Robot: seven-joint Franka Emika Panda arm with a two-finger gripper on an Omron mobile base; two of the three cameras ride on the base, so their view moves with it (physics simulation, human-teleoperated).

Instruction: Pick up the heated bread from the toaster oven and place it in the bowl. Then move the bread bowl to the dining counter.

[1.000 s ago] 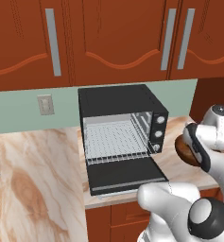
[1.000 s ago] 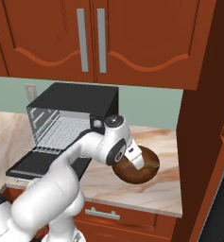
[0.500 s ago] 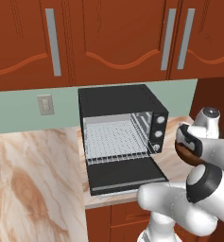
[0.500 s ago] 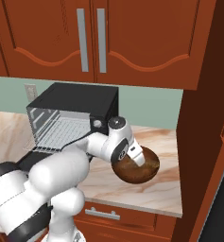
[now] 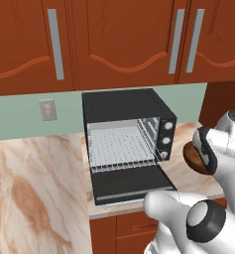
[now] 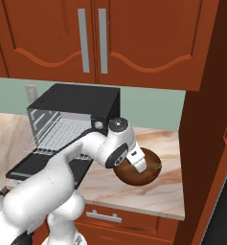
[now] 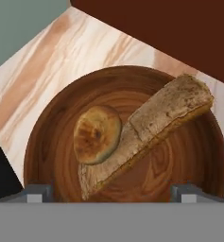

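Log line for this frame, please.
phase: bread placed | bread: in bowl | gripper: open above bowl | toaster oven: door down, rack bare

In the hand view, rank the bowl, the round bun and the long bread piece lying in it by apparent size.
1. bowl, clearly largest.
2. long bread piece, lying slantwise across the bowl.
3. round bun, smallest, resting against the long piece.

Round golden bread [image 7: 97, 134] lies inside the brown bowl [image 7: 52, 123].

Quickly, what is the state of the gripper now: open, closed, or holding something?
Gripper: open, holding nothing; the bread lies in the bowl below it.
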